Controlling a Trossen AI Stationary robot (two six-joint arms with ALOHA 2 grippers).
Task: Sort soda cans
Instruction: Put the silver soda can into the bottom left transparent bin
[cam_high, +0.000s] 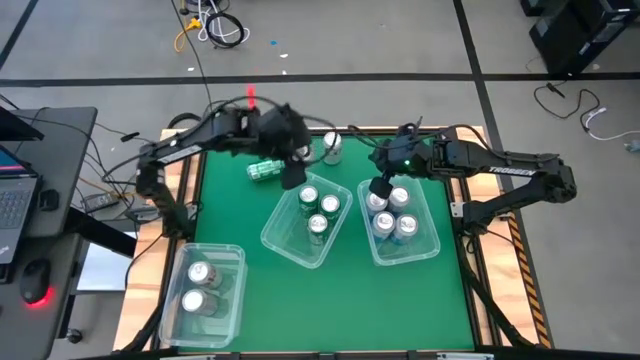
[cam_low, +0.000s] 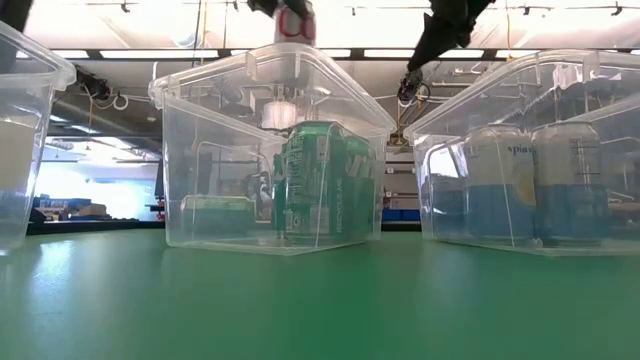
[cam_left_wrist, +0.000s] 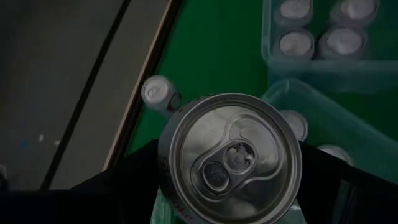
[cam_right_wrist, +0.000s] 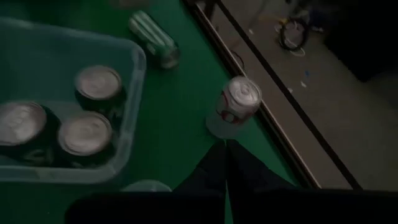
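Gripping a silver-white can (cam_left_wrist: 233, 158) between its dark fingers, the left gripper (cam_high: 292, 165) hangs in the air above the far end of the middle bin (cam_high: 285, 228), near the mat's far edge. Nearest the front, the green mat (cam_high: 330, 295) lies bare across its whole near half except at the left corner, where a clear bin (cam_high: 229, 290) holds two silver-topped cans (cam_high: 199, 273). Farther in, the middle bin sits tilted on the mat with three green cans (cam_high: 317, 224) inside, and just to its right stands a third bin (cam_high: 432, 232) with four pale blue cans (cam_high: 405, 228). The right gripper (cam_high: 380, 186) hovers over that bin's far left corner, its fingers pressed together with nothing between them. Beyond the middle bin a green can (cam_high: 264, 171) lies on its side on open mat, and a silver-white can with red markings (cam_right_wrist: 232, 107) stands upright just inside the wooden far rim (cam_right_wrist: 273, 121).
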